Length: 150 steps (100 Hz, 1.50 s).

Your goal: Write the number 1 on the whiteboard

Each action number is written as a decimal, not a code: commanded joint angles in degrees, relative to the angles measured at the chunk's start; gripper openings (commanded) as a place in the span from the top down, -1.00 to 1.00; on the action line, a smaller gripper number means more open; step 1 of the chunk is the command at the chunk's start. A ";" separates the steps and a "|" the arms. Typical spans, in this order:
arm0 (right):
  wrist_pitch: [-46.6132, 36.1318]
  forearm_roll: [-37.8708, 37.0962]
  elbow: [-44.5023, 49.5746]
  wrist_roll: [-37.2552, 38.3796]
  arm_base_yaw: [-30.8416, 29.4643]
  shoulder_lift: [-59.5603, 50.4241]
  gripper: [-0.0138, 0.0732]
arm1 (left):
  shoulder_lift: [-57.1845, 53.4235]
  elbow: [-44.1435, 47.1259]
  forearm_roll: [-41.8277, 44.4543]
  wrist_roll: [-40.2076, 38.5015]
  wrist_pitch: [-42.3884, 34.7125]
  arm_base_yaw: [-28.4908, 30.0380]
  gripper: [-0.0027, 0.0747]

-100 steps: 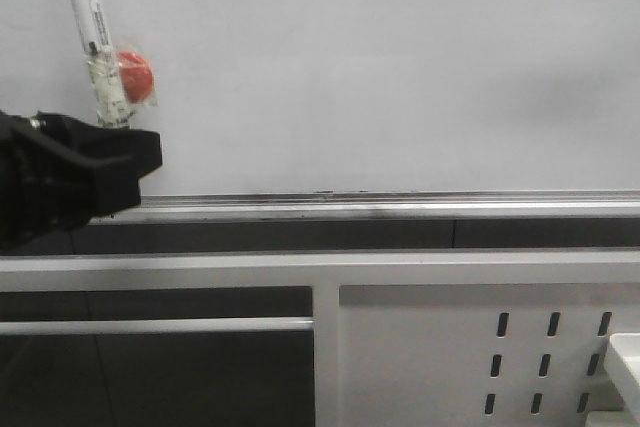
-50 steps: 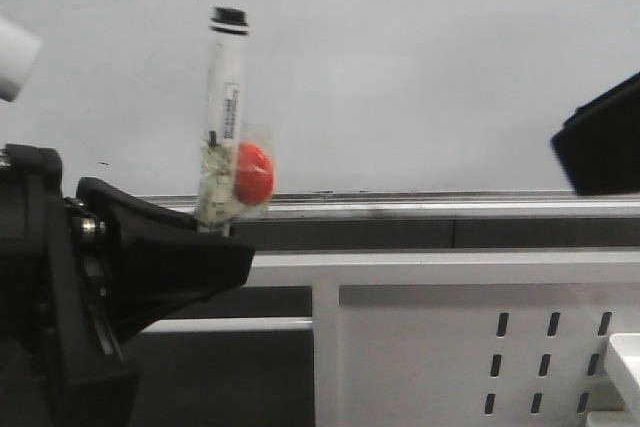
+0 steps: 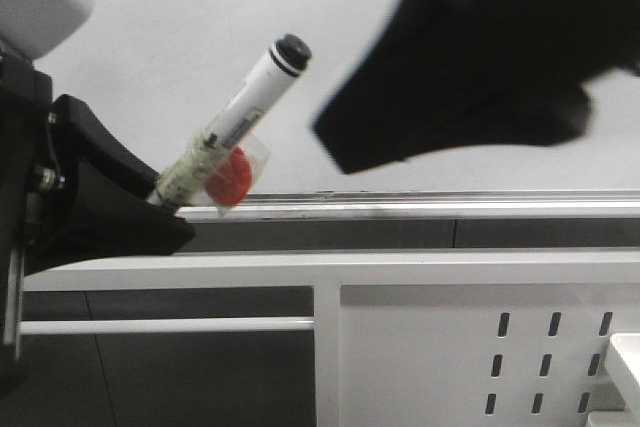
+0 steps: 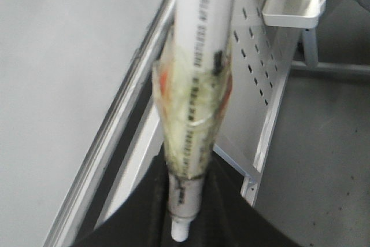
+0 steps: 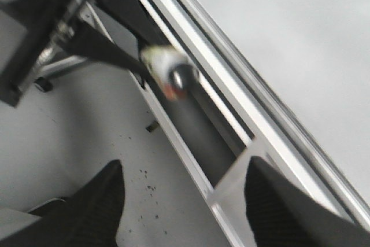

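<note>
The left gripper [image 3: 150, 209] is clamped on the lower end of a marker [image 3: 235, 122], which leans up and to the right with its black cap [image 3: 292, 50] still on. Clear tape and a red blob [image 3: 226, 179] are wrapped round the marker's middle; the left wrist view shows the barrel [image 4: 196, 85] running straight out from between the fingers. The right gripper [image 5: 182, 206] has its fingers spread wide with nothing between them, and in its own view the capped end [image 5: 182, 74] of the marker lies ahead of it, still well apart. From the front the right arm [image 3: 480, 57] is a dark blur high on the right, near the marker's tip.

The whiteboard [image 3: 180, 7] fills the far side of the scene, its silver ledge [image 3: 420, 209] running along the bottom. No stroke is visible on it, so the number 1 is not yet written.

The step in hand looks like uncapping: one arm presents the marker, the other comes in to take the cap. The next move would call for the right gripper to line up with the slanted barrel, close on the black cap alone and pull along the marker's axis while the left holds firm. A pull off-axis could twist the marker in its grip.
</note>
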 commanded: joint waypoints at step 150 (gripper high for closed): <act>-8.77 -1.44 -4.66 2.92 0.84 1.77 0.86 | -19.36 -0.41 -19.38 -0.08 -1.66 -1.30 0.03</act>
